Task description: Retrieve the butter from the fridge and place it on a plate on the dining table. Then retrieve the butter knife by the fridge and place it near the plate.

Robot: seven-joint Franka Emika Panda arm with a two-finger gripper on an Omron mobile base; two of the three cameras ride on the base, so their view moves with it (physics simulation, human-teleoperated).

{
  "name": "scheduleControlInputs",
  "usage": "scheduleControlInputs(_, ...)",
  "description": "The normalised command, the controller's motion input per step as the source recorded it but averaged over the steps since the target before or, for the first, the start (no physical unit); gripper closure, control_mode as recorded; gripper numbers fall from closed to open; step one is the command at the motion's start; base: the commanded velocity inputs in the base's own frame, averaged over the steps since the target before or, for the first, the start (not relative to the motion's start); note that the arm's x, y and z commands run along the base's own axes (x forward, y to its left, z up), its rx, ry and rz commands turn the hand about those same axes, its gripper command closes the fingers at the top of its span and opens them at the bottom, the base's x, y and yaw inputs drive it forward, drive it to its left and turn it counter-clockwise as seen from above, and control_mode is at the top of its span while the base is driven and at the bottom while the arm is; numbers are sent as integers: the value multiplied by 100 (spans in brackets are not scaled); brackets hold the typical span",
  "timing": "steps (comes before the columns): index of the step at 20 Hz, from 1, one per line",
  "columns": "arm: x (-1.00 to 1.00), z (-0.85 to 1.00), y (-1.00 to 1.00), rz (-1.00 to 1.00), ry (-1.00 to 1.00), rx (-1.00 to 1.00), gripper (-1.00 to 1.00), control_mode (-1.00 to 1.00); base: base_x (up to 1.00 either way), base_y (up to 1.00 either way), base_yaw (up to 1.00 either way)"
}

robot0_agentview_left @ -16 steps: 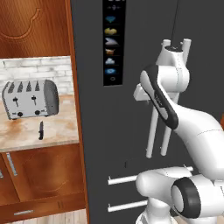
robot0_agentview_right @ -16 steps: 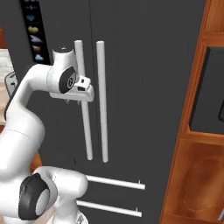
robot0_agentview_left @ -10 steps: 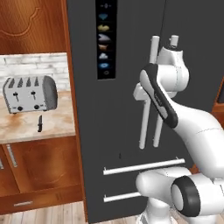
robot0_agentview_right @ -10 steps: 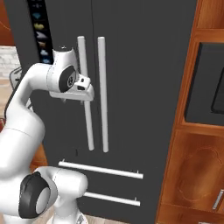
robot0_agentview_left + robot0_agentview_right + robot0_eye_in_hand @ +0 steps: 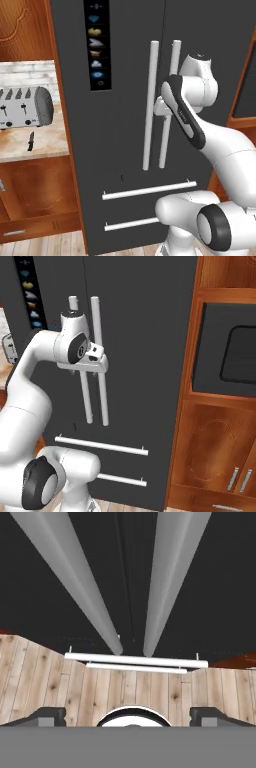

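The gripper (image 5: 128,714) hangs with fingers spread wide, empty, just before the fridge (image 5: 125,150) handles. The butter knife (image 5: 30,141), seemingly upright, sits below the toaster (image 5: 25,106).

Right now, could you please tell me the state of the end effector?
End effector: open, holding nothing, facing the fridge handles.
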Motion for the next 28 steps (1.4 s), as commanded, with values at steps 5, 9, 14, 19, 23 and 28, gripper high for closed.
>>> scheduleControlInputs(5, 0, 0, 0, 0, 0, 0, -100, 100, -44, 0, -3)
scheduleControlInputs(9, 0, 0, 0, 0, 0, 0, -100, 100, -40, 0, -6)
scheduleControlInputs(14, 17, 0, -3, 0, 0, 0, -100, -100, 0, 0, 0)
scheduleControlInputs(19, 59, -20, -26, 6, -26, 0, -100, -100, 0, 0, 0)
scheduleControlInputs(23, 53, -22, -14, 8, -28, -7, -100, -100, 0, 0, 0)
scheduleControlInputs(28, 46, 0, 0, 1, -12, 0, -100, -100, 0, 0, 0)
